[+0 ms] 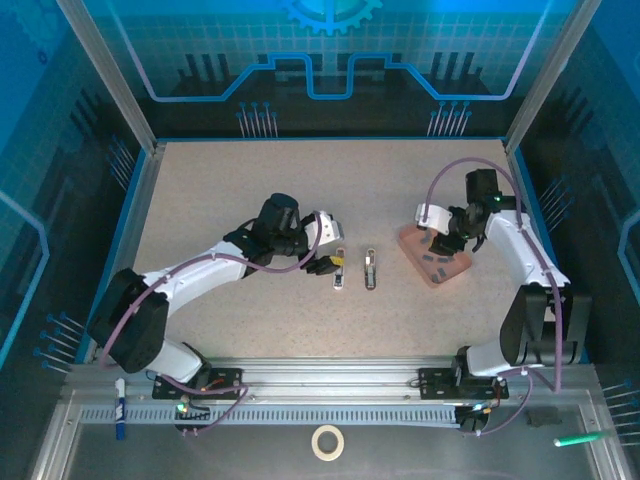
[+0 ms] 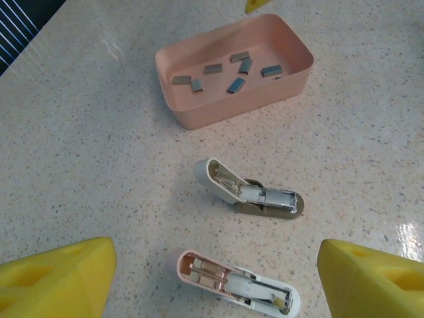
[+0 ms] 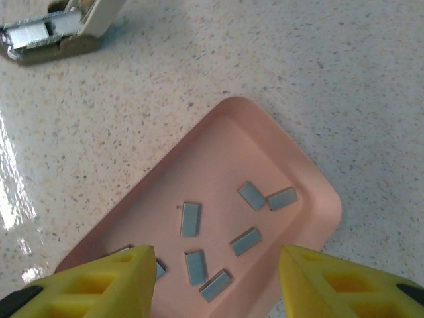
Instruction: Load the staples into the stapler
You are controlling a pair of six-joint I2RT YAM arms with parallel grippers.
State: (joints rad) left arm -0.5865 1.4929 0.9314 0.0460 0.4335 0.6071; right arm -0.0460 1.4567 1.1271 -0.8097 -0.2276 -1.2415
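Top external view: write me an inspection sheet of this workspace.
Surface: speckled beige table, nothing spilled.
Job's things: two open staplers, pink-lined stapler and beige-based stapler; staple strips in pink tray.
Clutter: tape roll, blue pen, green pen on the near frame.
Grippers: left gripper by the staplers, right gripper over the tray; left open, right half-open, both empty.
Cables: purple cables along both arms.
Surroundings: blue printed walls.

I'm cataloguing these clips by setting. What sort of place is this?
Probably a robot lab test cell: a speckled table enclosed by aluminium framing, with blue printed backdrop panels around it.
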